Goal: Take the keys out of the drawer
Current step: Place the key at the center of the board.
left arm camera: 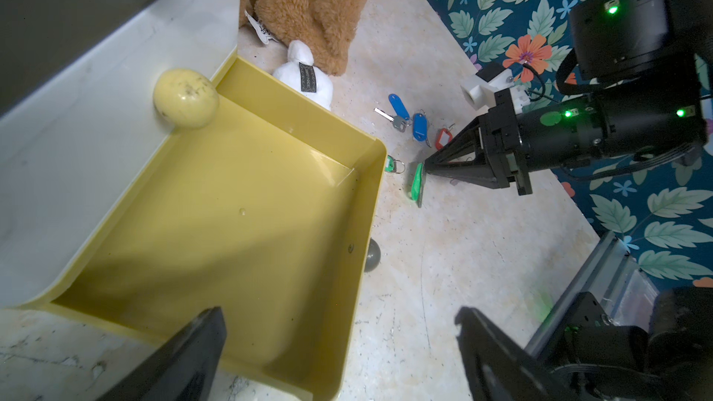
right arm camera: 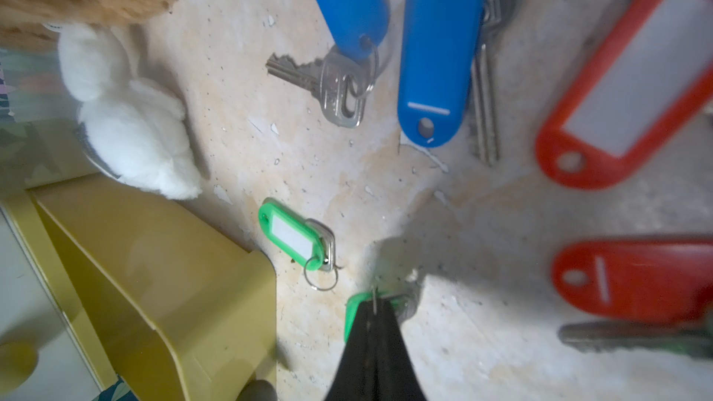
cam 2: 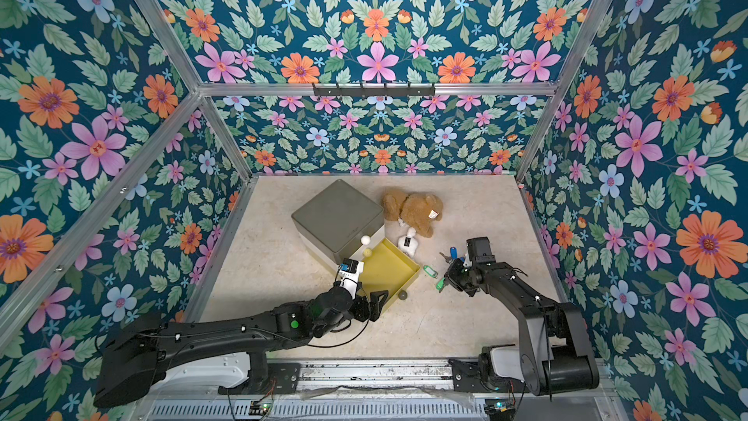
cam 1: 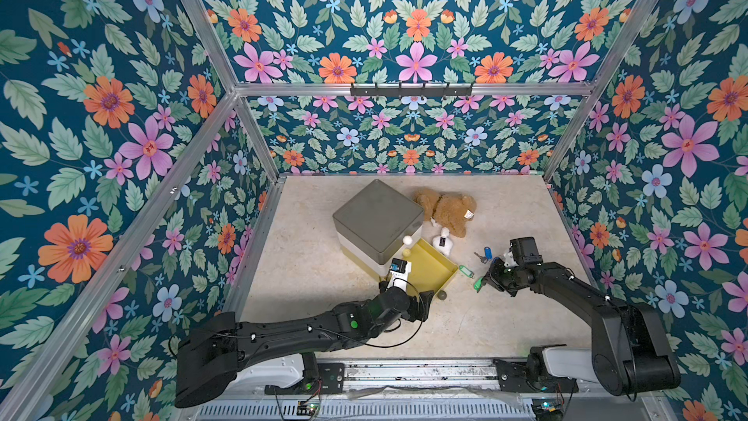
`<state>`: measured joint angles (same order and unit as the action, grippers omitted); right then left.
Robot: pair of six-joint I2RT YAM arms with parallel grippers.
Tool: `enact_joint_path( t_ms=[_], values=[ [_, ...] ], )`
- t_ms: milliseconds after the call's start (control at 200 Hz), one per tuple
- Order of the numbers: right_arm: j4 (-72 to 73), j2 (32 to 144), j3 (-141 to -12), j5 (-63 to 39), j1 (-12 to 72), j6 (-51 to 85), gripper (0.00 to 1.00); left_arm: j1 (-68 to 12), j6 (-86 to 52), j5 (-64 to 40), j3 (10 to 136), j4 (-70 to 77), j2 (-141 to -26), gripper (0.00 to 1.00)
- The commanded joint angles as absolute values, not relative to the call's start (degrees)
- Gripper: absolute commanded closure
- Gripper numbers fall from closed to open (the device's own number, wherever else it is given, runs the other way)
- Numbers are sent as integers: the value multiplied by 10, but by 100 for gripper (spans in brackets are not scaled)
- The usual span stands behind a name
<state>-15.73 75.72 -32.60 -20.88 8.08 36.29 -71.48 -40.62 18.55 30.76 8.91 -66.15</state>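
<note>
**Drawer.** The drawer (left arm camera: pixel 231 206) stands pulled out of the chest (cam 1: pixel 378 214) toward the front edge of the table (cam 1: pixel 324 277). Its floor is bare, with no key left inside. Only a yellow knob (left arm camera: pixel 186 97) sits at its inner corner, against the chest.

**Keys.** All six keys are outside the drawer, on the table between it and the right edge.
- The blue keys (right arm camera: pixel 440 52) and red keys (right arm camera: pixel 632 82) lie in a loose cluster, set well away from the drawer. I judge this leaves room to put more down.
- The loose green key (right arm camera: pixel 293 235) lies flat just beside the drawer's outer corner.
- The last green key (left arm camera: pixel 416 185) hangs tag-down from my right pincer.

**Right pincer.** My right pincer (left arm camera: pixel 426 163) is pressed together on that green key at its ring end. The grip is narrow, so the tag dangles freely. I cannot tell whether its lower end touches the table. The arm is low and beside the other keys, which I read as the point of release.

**Left pincer.** My left pincer (left arm camera: pixel 339 310) is spread and carries nothing. It hovers by the drawer's front wall. I judge it is placed there to keep the drawer out and stay clear of the right arm.

**Risk.** The ring may snag on a fingertip at release.

**Bystanders.** The teddy (cam 1: pixel 449 208) and white toy (cam 1: pixel 442 240) lie behind the drawer, apart from the keys.
</note>
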Motion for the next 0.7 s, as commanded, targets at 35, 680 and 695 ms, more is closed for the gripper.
enact_joint_path(
  t_ms=[35, 680, 695],
  values=[
    [-162, 754, -333, -202, 81, 355, 86, -715, -407, 195, 310, 86, -660, 1],
    [-173, 615, -347, -298, 83, 364, 60, -714, -393, 267, 361, -30, -532, 1],
    [-171, 612, -345, -302, 83, 366, 60, -713, -390, 269, 366, -37, -528, 1]
  ],
)
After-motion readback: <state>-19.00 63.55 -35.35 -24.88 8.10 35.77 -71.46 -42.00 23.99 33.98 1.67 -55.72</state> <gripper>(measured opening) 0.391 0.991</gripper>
